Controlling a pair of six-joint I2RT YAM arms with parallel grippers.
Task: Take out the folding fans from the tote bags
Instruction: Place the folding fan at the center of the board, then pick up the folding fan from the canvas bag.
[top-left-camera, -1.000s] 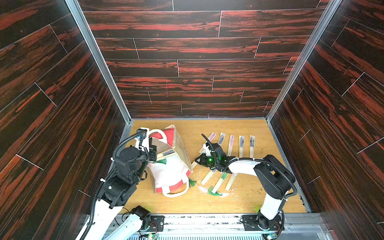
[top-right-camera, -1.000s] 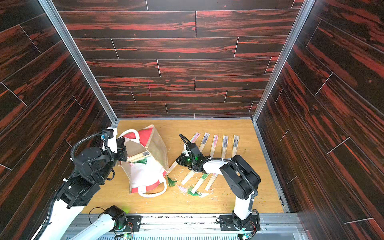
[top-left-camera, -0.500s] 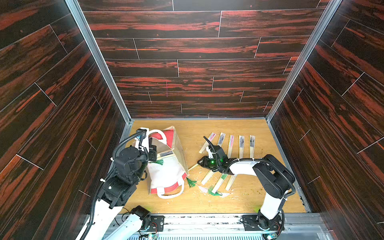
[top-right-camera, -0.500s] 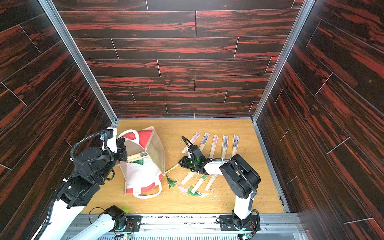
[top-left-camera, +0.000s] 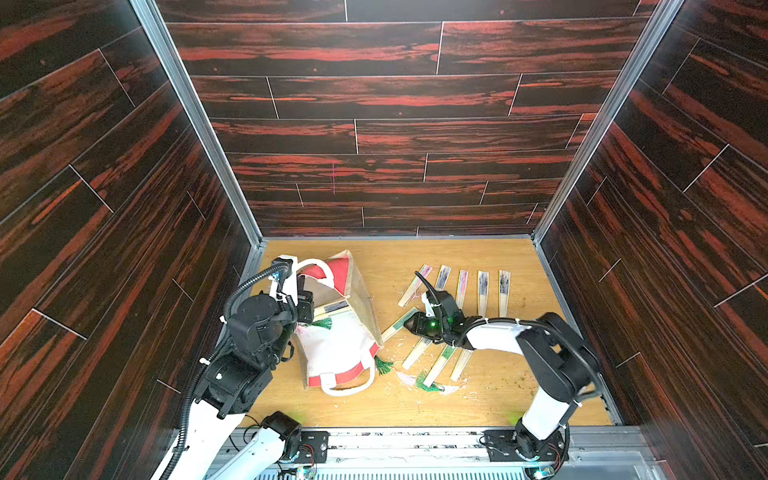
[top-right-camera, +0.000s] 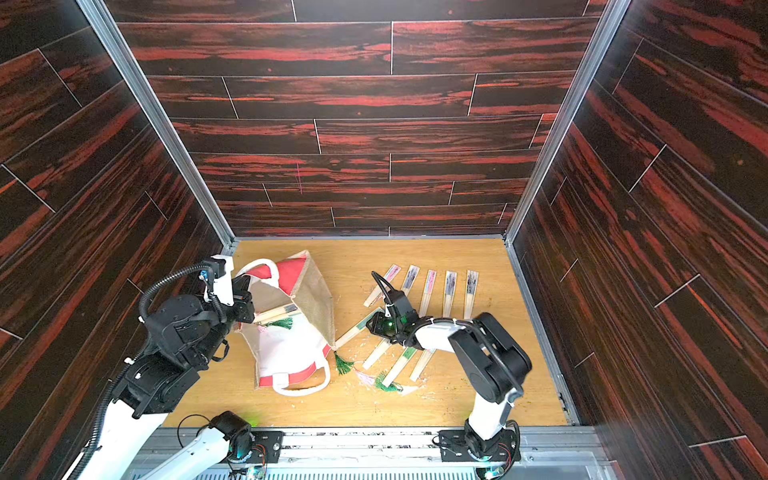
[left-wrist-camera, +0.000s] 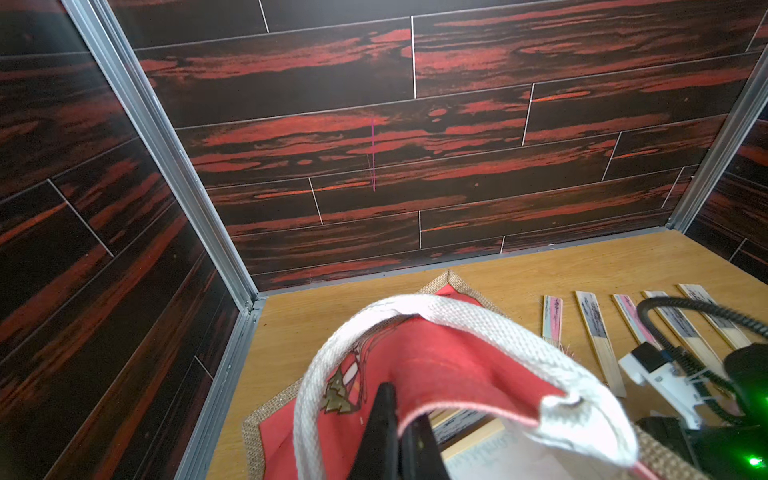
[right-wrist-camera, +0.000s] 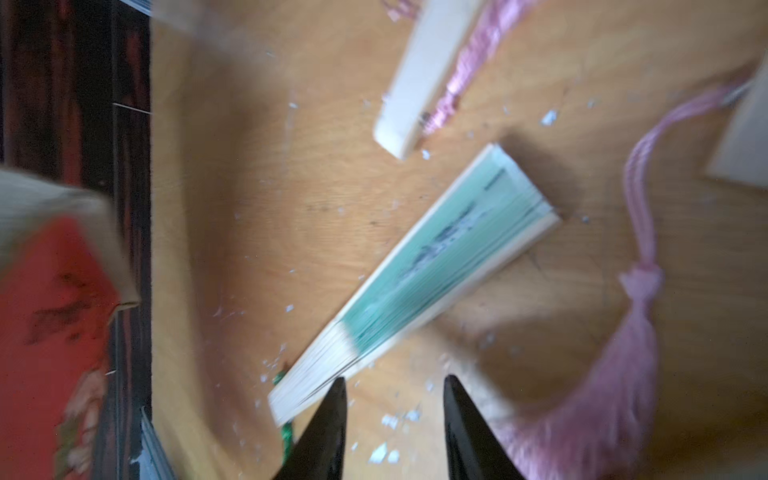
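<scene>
Clamps left gripper (left-wrist-camera: 397, 415) shut on bag (top-left-camera: 340, 353) rim, tilting mouth open, fans (top-left-camera: 330, 308) inside. Rightward, holds right gripper (right-wrist-camera: 395, 380) part-open, empty, just beside green fan (right-wrist-camera: 436, 257) on table (top-left-camera: 498, 395). Looks like set-down step; next needs reaching into bag.

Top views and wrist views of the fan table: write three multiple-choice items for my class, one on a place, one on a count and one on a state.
1. Where is the tote bag?
A. on the robot's left side, at the left gripper
B. against the right-hand wall
C. lying across the fans
2. How many folding fans lie in the far row?
A. three
B. five
C. eight
3. The right gripper is:
A. shut on a fan
B. open and empty
C. out of view

Answers: 1 A, the left wrist view shows its red rim pinched. 2 B, both top views show five side by side. 3 B, its jaws stand apart with nothing between them.
</scene>
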